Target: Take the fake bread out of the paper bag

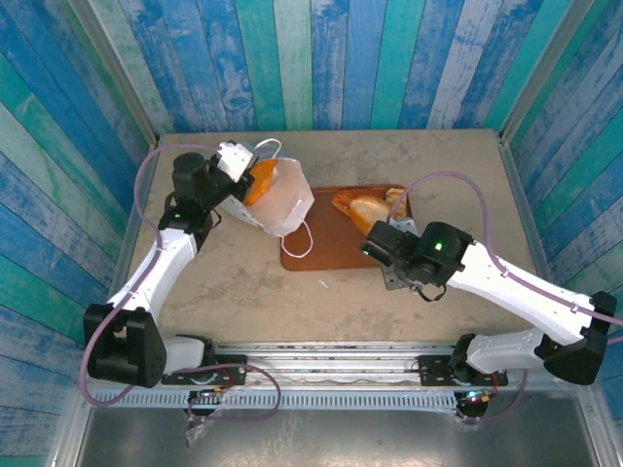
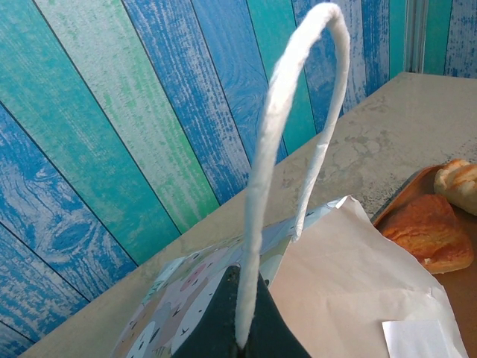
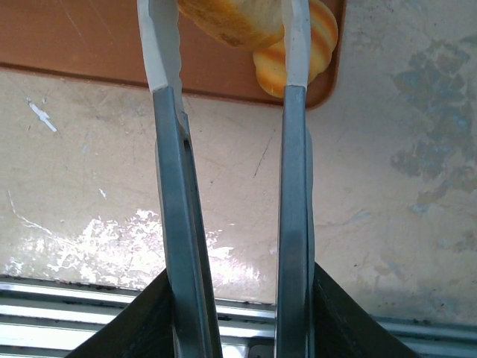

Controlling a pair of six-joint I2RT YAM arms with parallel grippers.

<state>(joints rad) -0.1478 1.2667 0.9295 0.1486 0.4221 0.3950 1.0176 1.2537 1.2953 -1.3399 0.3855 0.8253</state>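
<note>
Notably glossy fake bread (image 1: 362, 206), creased white paper bag (image 1: 284, 202)

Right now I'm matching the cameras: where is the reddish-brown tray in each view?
Top external: tray mid-table, right of the paper bag.
Left wrist: tray at lower right, past the bag.
Right wrist: tray along the top edge.
Shared landmark: the fake bread lying on the tray.

The counter (image 1: 243, 282) is a pale beige slab, mottled and scuffed, with lighter worn patches near its front edge. A flat reddish-brown tray (image 1: 331, 248) lies near its middle. A white paper bag (image 1: 284, 206) sits at the back left, overlapping the tray's left edge. A small white fleck (image 1: 326, 284) lies just in front of the tray.
</note>
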